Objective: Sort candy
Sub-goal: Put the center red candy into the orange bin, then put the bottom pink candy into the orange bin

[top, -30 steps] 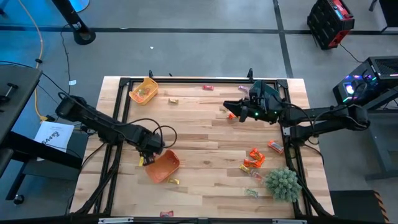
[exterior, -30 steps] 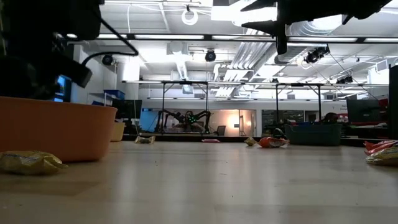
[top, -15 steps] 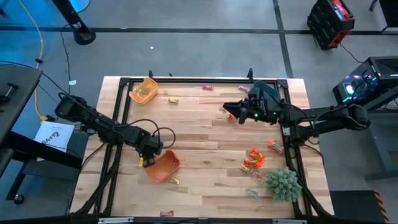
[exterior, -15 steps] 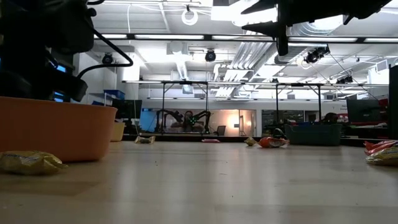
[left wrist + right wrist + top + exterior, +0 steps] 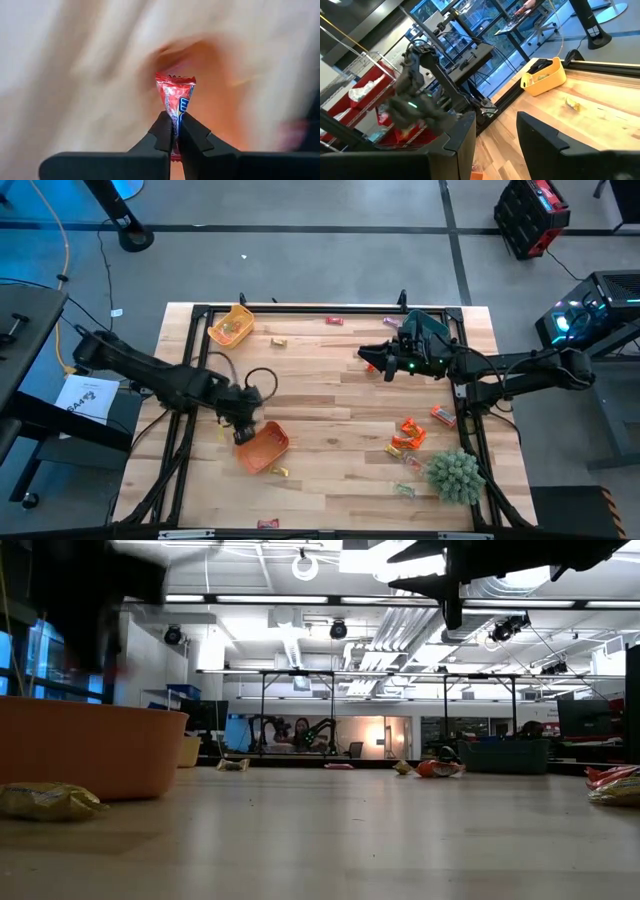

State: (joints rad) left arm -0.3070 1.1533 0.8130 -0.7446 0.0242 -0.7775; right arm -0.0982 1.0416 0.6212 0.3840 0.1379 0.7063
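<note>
My left gripper hangs above the left rim of the orange tray and is shut on a red wrapped candy. Loose candy lies scattered over the wooden table: an orange and red cluster at the right, a yellow piece beside the orange tray, and several near the far edge. My right gripper hangs open high above the far middle of the table, pointing left, with nothing between its fingers. An orange candy lies on the table below it. My left gripper pinches the red candy's wrapper at its lower half between the two fingertips. The crimped top end sticks out past them. The fingers slant down from the table's left. The candy is lifted clear.
A yellow tray holding candy stands at the far left corner. A teal tray sits far right under the right arm. A spiky green plant ball stands near right. The table's middle is bare wood.
My left gripper has risen from beside the orange tray's left rim and tipped to a less steep slant. Its arm has drawn back toward the table's left.
</note>
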